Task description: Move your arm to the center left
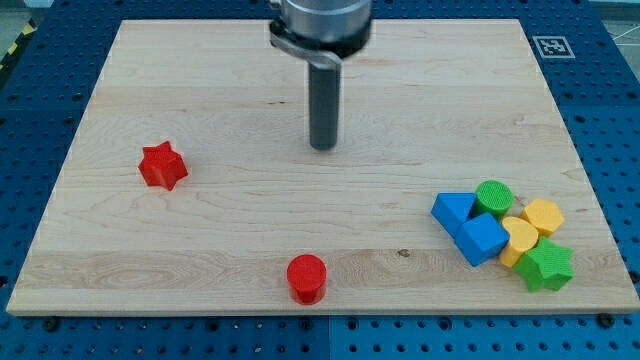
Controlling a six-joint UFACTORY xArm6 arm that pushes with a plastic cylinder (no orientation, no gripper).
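My dark rod hangs from the view's top centre, and my tip [323, 147] rests on the wooden board [250, 80] a little above its middle. A red star block [163, 166] lies at the centre left, well to the left of my tip. A red cylinder [307, 278] stands near the bottom edge, below my tip. My tip touches no block.
A cluster sits at the lower right: a blue triangle [453, 209], a blue cube [483, 239], a green cylinder [493, 197], a yellow heart-like block [520, 238], a yellow hexagon [544, 216] and a green star [547, 266]. A blue pegboard [40, 120] surrounds the board.
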